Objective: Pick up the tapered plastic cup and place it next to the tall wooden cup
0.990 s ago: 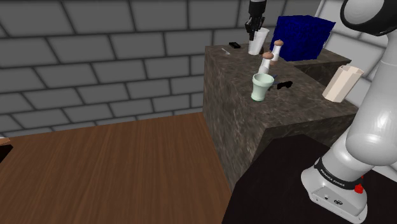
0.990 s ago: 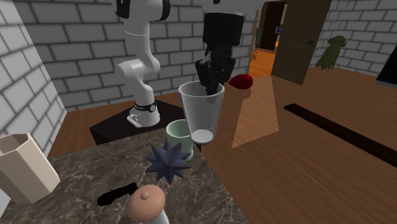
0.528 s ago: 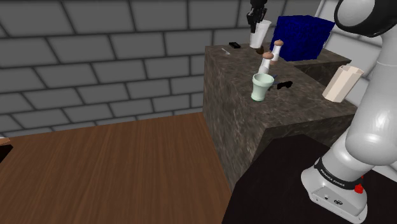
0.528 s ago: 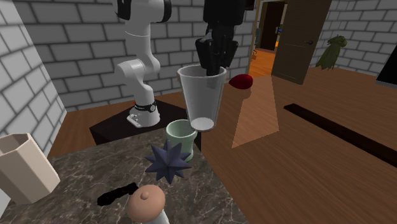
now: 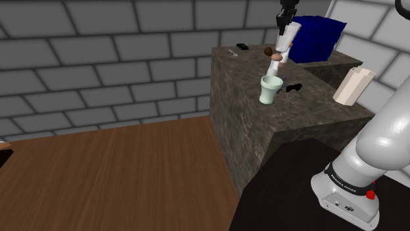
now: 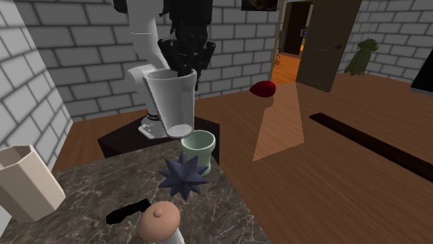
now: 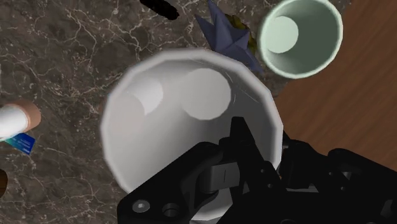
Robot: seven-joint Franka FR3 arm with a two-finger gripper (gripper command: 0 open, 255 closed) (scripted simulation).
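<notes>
The tapered cup (image 6: 170, 104) is pale and see-through, and it hangs in the air above the dark marble counter (image 6: 83, 201). My gripper (image 6: 186, 59) is shut on its rim, one finger inside the wall and one outside, as the wrist view shows at the gripper (image 7: 245, 143) and cup (image 7: 191, 121). In the shoulder view the gripper (image 5: 284, 20) holds the cup (image 5: 284, 41) in front of the blue box. The tall faceted beige cup (image 5: 353, 85) (image 6: 24, 184) stands upright at the counter's other end, well apart from the held cup.
Below the held cup stand a pale green cup (image 6: 198, 149) (image 7: 299, 35), a dark blue spiky star (image 6: 182, 175), a tan-capped bottle (image 6: 159, 223) and a small black piece (image 6: 128, 211). A blue box (image 5: 315, 36) sits at the counter's back. The wood floor drops off beyond the counter edge.
The gripper has lifted the tapered cup higher and carried it to the shoulder view's right, which is the second exterior view's left. It stays shut on the cup.
</notes>
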